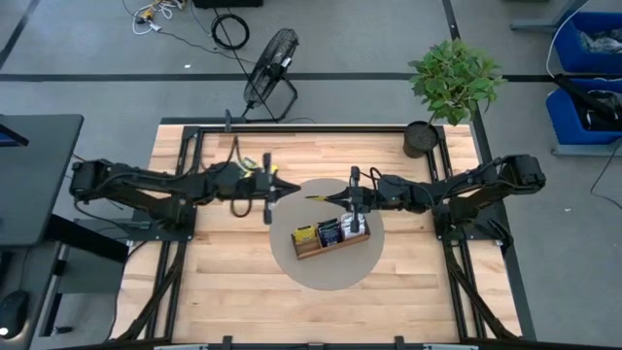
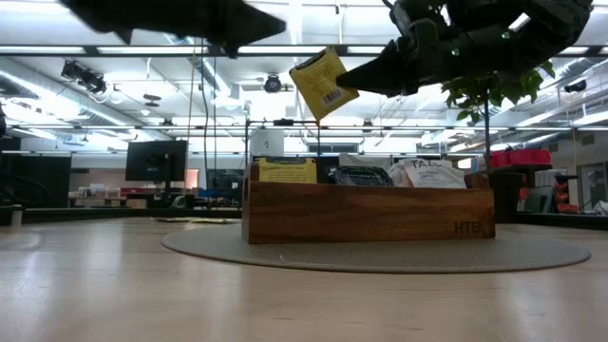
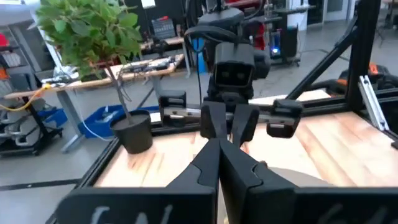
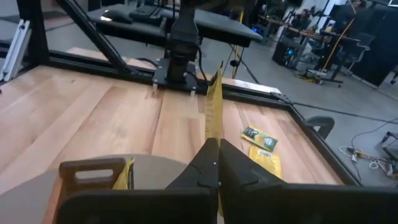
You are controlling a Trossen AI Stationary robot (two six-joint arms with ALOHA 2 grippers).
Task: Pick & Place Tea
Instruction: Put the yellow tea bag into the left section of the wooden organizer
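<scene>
Fingers of the right gripper [image 4: 214,158] are pinched together on a yellow tea sachet [image 2: 319,84], which is held edge-up above the table, above the left part of the wooden tray [image 2: 369,215] in the low view. Fingers of the left gripper [image 3: 219,160] are pressed together with nothing between them; that arm is seen at the left of the high view, back from the tray.

The task is judged partly done. The tray's compartments already hold sachets: yellow ones [image 2: 287,171] at the left, dark ones [image 2: 361,176] in the middle, white ones [image 2: 427,173] at the right. Two more sachets [image 4: 262,149] are seen lying on the bare wood in the right wrist view, so several remain, besides the one in hand.

"HTB" is read on the tray's lower right corner, and "TA" on a white sachet; a barcode is seen on the held sachet.
</scene>
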